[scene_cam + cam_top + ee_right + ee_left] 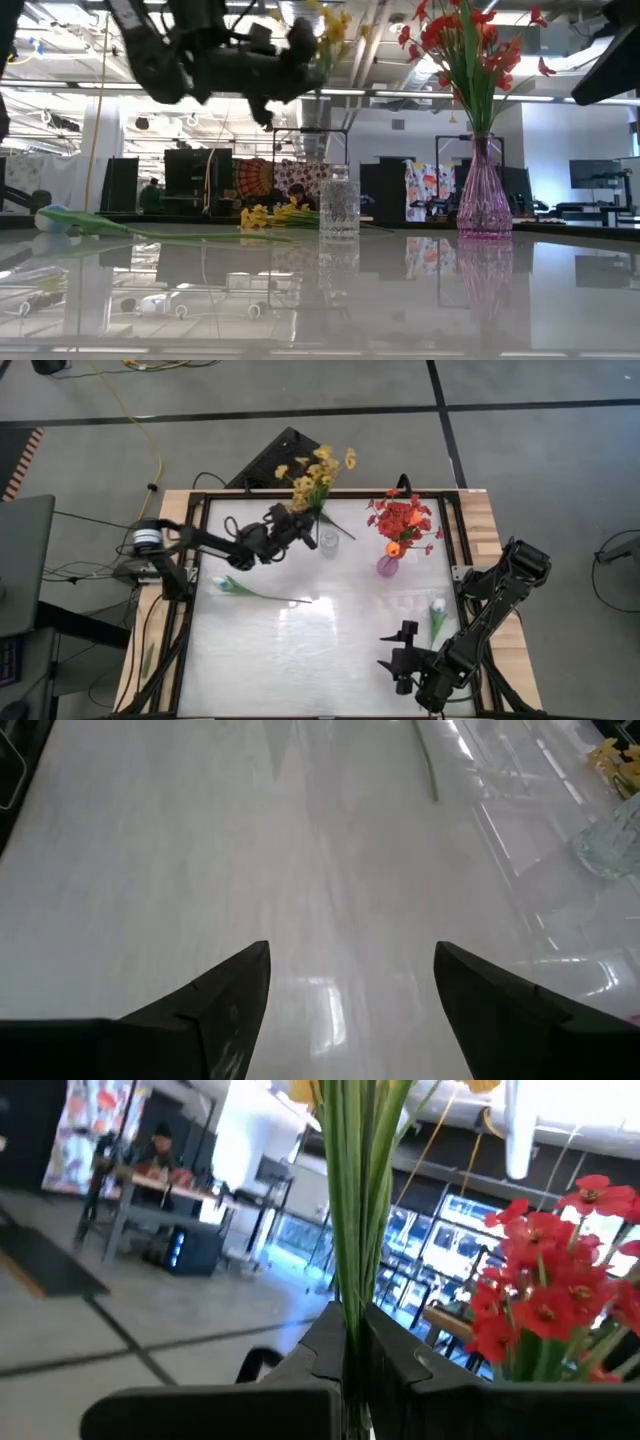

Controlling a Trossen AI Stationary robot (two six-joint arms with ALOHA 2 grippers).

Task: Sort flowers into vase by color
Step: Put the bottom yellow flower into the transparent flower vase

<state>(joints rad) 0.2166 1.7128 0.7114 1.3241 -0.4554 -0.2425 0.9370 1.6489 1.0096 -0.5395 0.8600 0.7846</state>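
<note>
Two sets of jaws: my left gripper point(297, 520) pinches the yellow blossom spray point(318, 472) by its stems above the clear glass vase point(328, 542) at the worktop's point(330, 650) far side; my right gripper point(402, 650) hangs spread, near right.

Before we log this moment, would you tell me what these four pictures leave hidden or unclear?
- Left wrist view: the yellow spray's blossoms are mostly cut off by the top edge; its stem ends vanish between the shut left gripper's fingers.
- Low view: the left gripper is a dark silhouette against the ceiling lights.
- High view: the clear vase is nearly lost in table glare.
- Low view: the right gripper, open, and the white tulip near it do not show.
</note>
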